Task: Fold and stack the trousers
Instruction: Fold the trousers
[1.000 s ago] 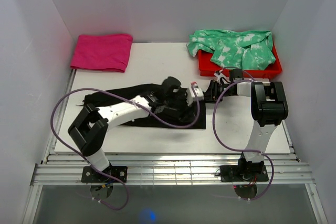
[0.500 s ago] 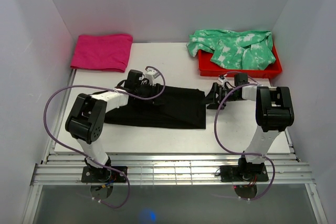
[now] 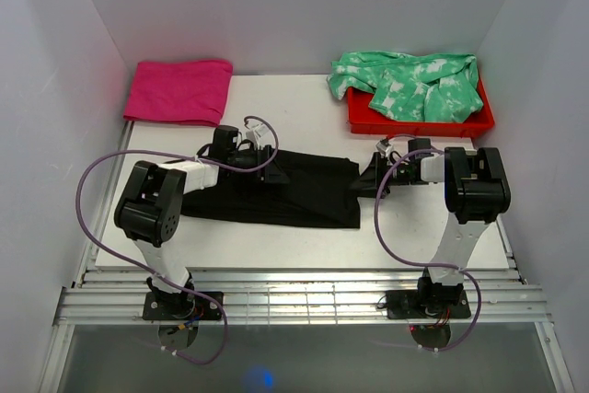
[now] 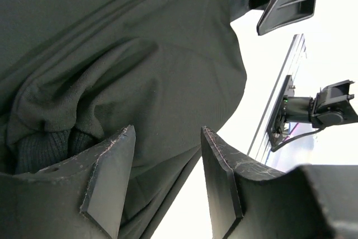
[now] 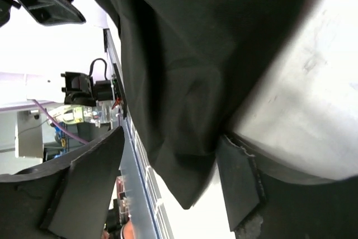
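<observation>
The black trousers (image 3: 308, 192) lie flat as a long folded band across the middle of the white table (image 3: 276, 108). My left gripper (image 3: 270, 161) hovers low over their upper edge near the middle. In the left wrist view it (image 4: 168, 166) stands open, with wrinkled trouser fabric (image 4: 140, 71) under and beyond the fingers. My right gripper (image 3: 362, 181) sits at the trousers' right end. In the right wrist view it (image 5: 173, 177) is open, and a loose corner of the trousers (image 5: 184, 155) lies between its fingers without being pinched.
A folded magenta-pink cloth (image 3: 179, 91) lies at the back left. A red tray (image 3: 414, 126) at the back right holds a green-and-white tie-dye garment (image 3: 409, 80). White walls close in both sides and the back. Metal rails (image 3: 294, 296) run along the near edge.
My left gripper has moved left from the bunched fabric by the right gripper to the trousers' upper middle. The trousers now lie flat. The right gripper has opened and let go.
</observation>
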`<state>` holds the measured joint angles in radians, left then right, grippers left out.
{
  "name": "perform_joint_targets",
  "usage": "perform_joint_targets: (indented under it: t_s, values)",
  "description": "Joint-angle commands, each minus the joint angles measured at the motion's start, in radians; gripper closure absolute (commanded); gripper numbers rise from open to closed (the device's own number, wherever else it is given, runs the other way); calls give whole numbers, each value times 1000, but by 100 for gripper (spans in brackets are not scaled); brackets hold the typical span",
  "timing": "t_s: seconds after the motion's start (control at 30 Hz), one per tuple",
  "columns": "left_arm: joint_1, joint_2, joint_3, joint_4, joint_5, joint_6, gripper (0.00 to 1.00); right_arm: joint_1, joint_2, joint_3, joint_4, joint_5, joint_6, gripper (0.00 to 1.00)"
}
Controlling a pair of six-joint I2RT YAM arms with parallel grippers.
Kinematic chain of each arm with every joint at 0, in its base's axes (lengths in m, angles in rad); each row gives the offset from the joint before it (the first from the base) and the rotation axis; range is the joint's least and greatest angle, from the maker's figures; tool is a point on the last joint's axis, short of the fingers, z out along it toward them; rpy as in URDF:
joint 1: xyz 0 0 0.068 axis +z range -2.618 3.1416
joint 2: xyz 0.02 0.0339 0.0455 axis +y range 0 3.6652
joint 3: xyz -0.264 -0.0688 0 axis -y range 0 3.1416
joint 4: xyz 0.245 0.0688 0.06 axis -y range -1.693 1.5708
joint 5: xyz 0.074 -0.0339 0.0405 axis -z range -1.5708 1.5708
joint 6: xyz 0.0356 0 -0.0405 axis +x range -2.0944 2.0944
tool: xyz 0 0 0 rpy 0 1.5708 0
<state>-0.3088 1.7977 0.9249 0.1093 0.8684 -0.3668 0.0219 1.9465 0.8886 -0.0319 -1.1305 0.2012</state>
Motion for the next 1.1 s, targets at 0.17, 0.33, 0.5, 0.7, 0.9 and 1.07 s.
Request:
perform_joint_targets:
  t_s: [0.17,0.33,0.5,0.7,0.9,1.07]
  values:
    - [22,-81,20,-14,44,22,39,-51,-153,-164,197,314,45,16]
    - [20,-74,15,-11,50,22,39,21,-150,-207,355,414,161,15]
    - [20,-70,26,-5,47,20,39,71,-107,-237,423,454,213,19]
    - [23,-77,26,4,50,8,39,40,-106,-215,282,348,139,42]
    - [31,-100,15,-23,40,29,39,-65,-241,-201,155,218,58,91]
    - [34,-165,20,-43,72,38,34,-128,-317,-154,144,98,89,92]
